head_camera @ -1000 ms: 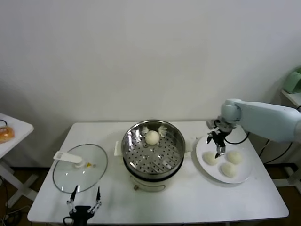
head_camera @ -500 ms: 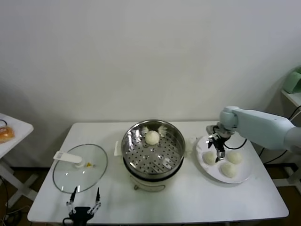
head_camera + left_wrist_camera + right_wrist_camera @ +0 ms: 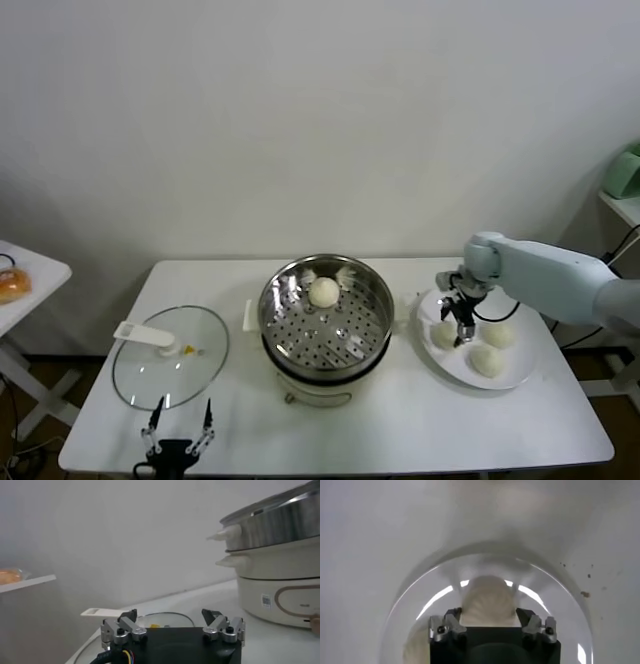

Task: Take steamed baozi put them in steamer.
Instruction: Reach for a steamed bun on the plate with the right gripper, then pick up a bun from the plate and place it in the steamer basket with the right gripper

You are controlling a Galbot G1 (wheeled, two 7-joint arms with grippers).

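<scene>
Right gripper [image 3: 461, 327] down on plate [image 3: 515, 375], right of frame, fingers either side of a baozi [image 3: 488, 601]; grip not clear. One baozi [image 3: 323, 291] in steamer [image 3: 327, 315], frame centre. Buns round, no long axis. Left gripper [image 3: 178, 432] open, bottom left, over desk [image 3: 400, 430].

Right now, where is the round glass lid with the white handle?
Head view: the glass lid lies flat on the table's left part, beside the steamer.

White table [image 3: 400, 430]: lid [image 3: 170, 357], steamer [image 3: 327, 318], plate [image 3: 520, 370].
</scene>
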